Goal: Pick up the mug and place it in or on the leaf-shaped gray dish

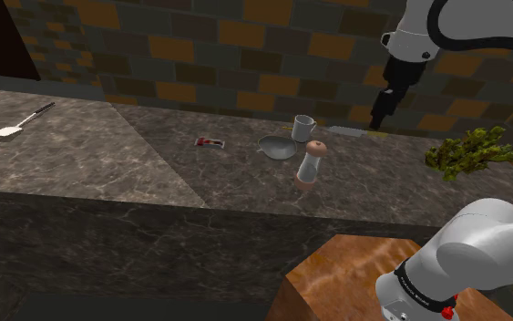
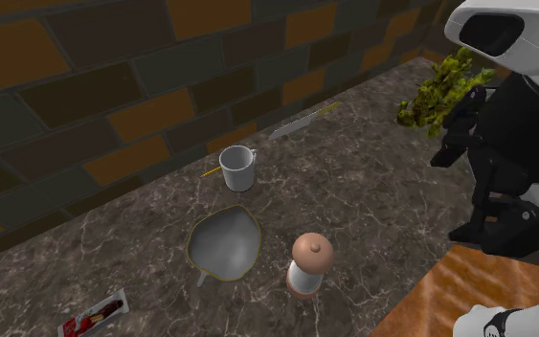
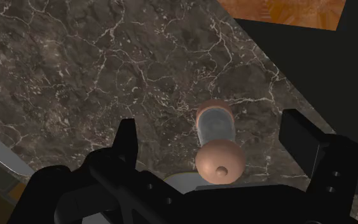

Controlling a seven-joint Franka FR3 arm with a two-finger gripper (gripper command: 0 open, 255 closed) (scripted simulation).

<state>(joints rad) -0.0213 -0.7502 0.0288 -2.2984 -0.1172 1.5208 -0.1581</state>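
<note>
A pale grey mug [image 1: 302, 128] [image 2: 236, 168] stands upright near the brick wall, its handle toward the knife. Just in front of it lies the leaf-shaped grey dish [image 1: 277, 147] [image 2: 223, 243], with nothing in it. My black gripper [image 1: 379, 115] [image 2: 457, 191] hangs well above the counter, to the shoulder view's right of the mug, and touches nothing. In the wrist view the gripper [image 3: 212, 132] is open, its fingers [image 3: 128, 137] wide apart. Far below them a pepper grinder [image 3: 217, 143] shows, with a sliver of the dish [image 3: 182, 181] beside it.
The grinder [image 1: 311, 164] [image 2: 309, 265] stands beside the dish, toward the counter's front edge. A knife [image 1: 350, 130] [image 2: 301, 120] lies by the wall, a red packet [image 1: 210, 141] [image 2: 93, 316] off to the shoulder view's left of the dish, a spatula [image 1: 17, 123] far off. A leafy plant [image 1: 468, 150] [image 2: 437, 91] sits near the arm.
</note>
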